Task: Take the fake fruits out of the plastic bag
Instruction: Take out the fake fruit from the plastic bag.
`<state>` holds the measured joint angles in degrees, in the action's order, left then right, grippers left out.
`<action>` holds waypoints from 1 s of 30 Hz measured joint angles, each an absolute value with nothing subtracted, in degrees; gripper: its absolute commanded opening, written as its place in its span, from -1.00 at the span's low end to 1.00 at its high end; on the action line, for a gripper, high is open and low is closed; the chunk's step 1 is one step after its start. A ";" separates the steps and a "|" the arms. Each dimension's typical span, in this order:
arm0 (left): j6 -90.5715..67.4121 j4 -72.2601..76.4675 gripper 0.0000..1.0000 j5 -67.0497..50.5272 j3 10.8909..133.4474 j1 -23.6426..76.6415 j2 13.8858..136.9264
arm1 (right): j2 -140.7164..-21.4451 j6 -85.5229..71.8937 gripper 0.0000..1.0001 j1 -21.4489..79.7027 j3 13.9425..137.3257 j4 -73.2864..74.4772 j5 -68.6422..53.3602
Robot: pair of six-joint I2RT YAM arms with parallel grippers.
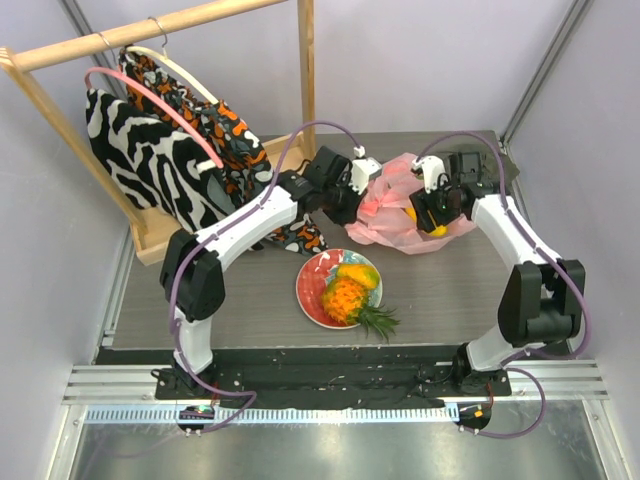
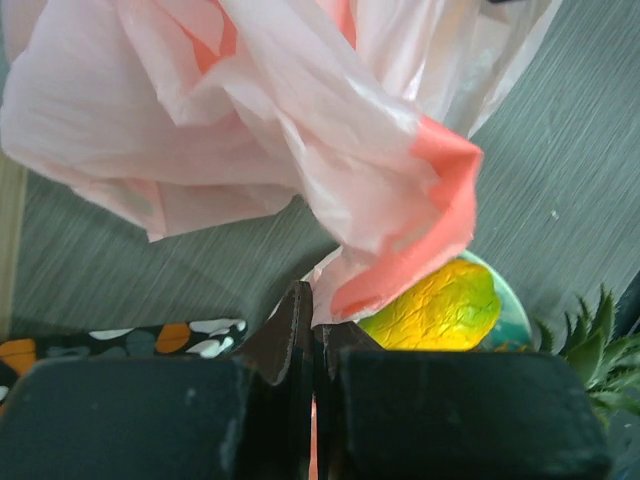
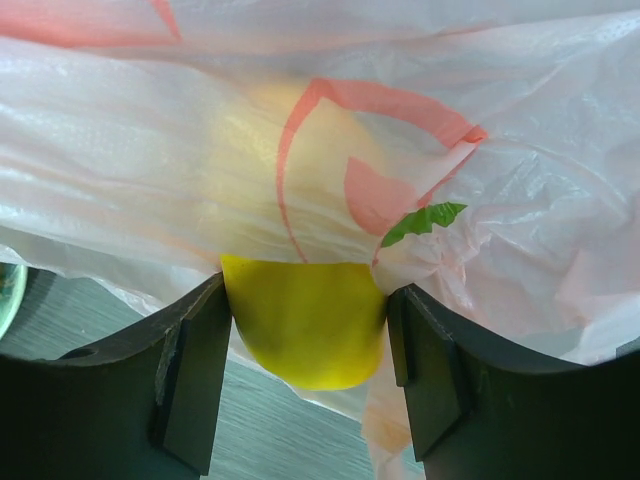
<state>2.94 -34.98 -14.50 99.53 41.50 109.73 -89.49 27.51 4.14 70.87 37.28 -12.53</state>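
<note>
Left claw (image 2: 312, 335): jaws pressed together, pinching a thin fold of the bag (image 2: 250, 120). A sliver of pink film shows in the slit between the fingers.

Right claw (image 3: 305, 335): jaws spread wide around a yellow fruit (image 3: 305, 320), one finger (image 3: 195, 375) against each side of it. The lower half of the fruit is bare. The upper half is still under bag film.

Bag print, right wrist view: a red-pink peach outline and one green leaf.

Top view: the bag (image 1: 395, 215) is held crumpled above the table (image 1: 450, 290) between the two claws. The pineapple (image 1: 345, 300) and mango (image 1: 358, 275) lie on the plate (image 1: 305, 290), just in front of the bag.
</note>
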 measured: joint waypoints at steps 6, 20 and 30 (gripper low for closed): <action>-0.19 -34.00 -1.00 -15.05 100.44 41.93 113.27 | -85.32 27.94 0.11 4.78 65.84 34.33 -12.03; -3.20 -33.43 -1.00 -15.20 104.73 42.39 118.04 | -92.53 26.39 0.41 5.21 60.58 34.35 -9.39; -3.92 -33.21 -1.00 -15.31 104.73 42.48 118.04 | -93.65 25.69 0.70 4.34 67.96 40.03 -10.90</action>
